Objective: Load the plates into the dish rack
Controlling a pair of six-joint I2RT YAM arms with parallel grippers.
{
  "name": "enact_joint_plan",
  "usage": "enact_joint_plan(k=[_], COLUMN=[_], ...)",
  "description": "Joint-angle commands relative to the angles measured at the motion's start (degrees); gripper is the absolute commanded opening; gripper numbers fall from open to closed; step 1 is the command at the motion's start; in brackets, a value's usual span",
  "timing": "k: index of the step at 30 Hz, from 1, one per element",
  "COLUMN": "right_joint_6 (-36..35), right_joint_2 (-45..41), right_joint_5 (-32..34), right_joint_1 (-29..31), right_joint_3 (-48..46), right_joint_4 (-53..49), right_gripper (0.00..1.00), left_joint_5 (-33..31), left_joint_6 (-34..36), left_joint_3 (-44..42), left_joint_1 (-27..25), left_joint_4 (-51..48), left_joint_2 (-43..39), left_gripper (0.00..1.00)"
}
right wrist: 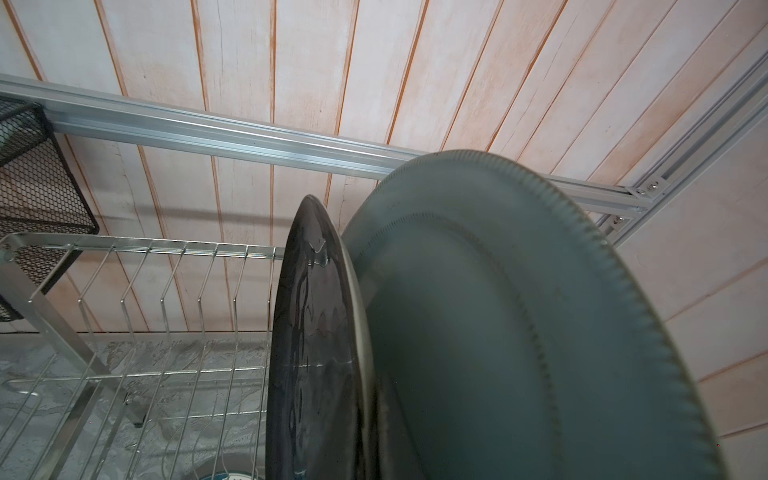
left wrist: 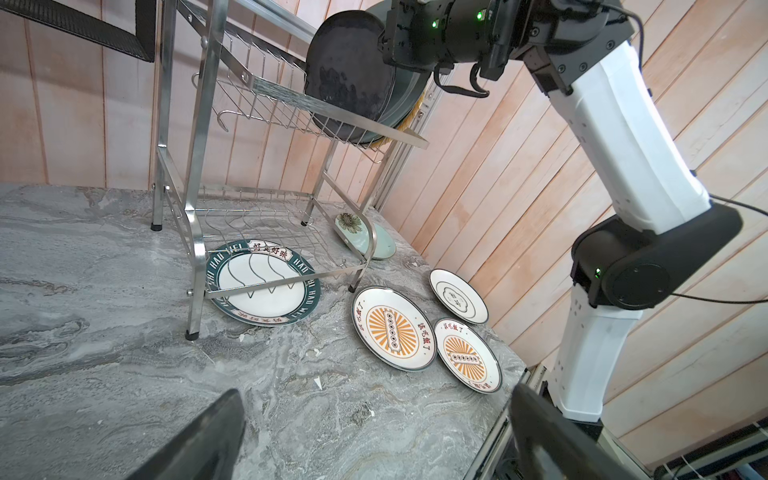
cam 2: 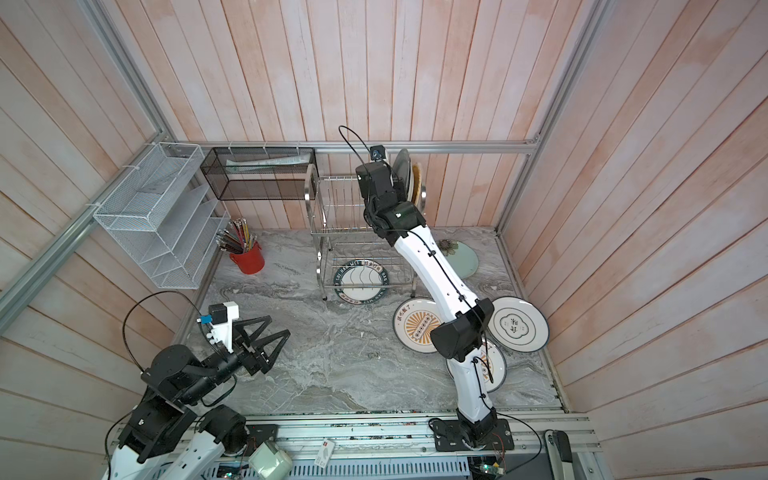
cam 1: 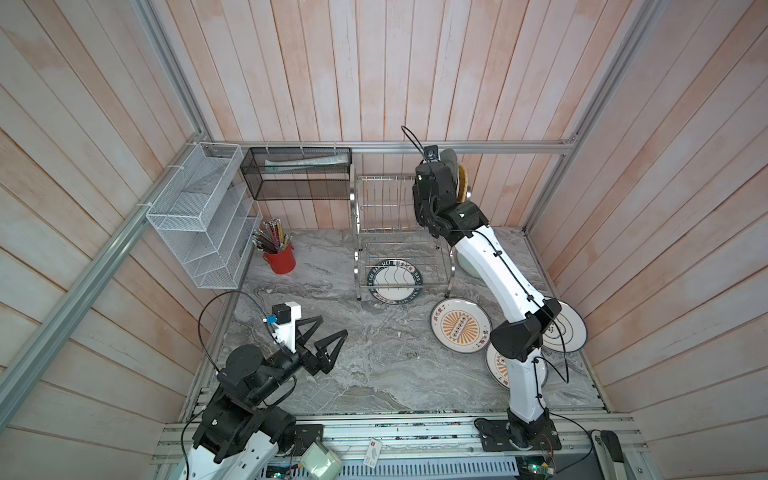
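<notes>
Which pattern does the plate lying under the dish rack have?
The plate: white centre, dark green lettered rim; left wrist view shows it best.

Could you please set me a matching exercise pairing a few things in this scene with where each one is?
Things: 1 black plate; 2 green-lettered plate; 3 mint plate; 4 red cup.
Places: A flat under the lower tier of the dish rack; B holding pencils; C upright in the upper tier; D flat, beside the rack's end.
Pairs: 1-C; 2-A; 3-D; 4-B.

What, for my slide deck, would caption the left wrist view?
Black plate and grey-teal plate stand in the dish rack's upper tier; five plates lie on the table.
</notes>
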Motion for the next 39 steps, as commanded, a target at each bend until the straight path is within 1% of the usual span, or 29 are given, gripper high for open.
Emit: enact_joint_plan(k=[1,10,19,28,39], right_joint_6=[-2.6,-6.9,-11.0,-11.0,-11.2], right_joint_2=[-2.6,-1.8,0.9,1.3,3.5], right_joint_5=[7.2,9.6,10.6,10.6,13.0], right_joint_1=[0.6,1.2,2.2,3.2,4.8], right_joint_3=[-0.4,1.7,6.7,7.0,7.1], right_joint_4=[6.9,11.4,13.7,14.2,14.4], right_gripper=[0.0,0.0,0.0,0.0,0.0], left_joint_5=[0.0,-0.1,-0.2,0.0,0.2], left_joint_6=[0.9,0.9,0.9,0.8,0.9], left_joint_3=[-0.7,-0.9,-0.8,-0.8,-0.7], left_joint_1=[0.2,0.2,0.2,0.2,0.2], left_joint_4=[0.9,1.0,1.0,1.0,1.0], left_joint_2=[-0.7,-0.6,-0.5,-0.5,-0.8], left_gripper=[1.0,1.0,1.0,1.0,1.0])
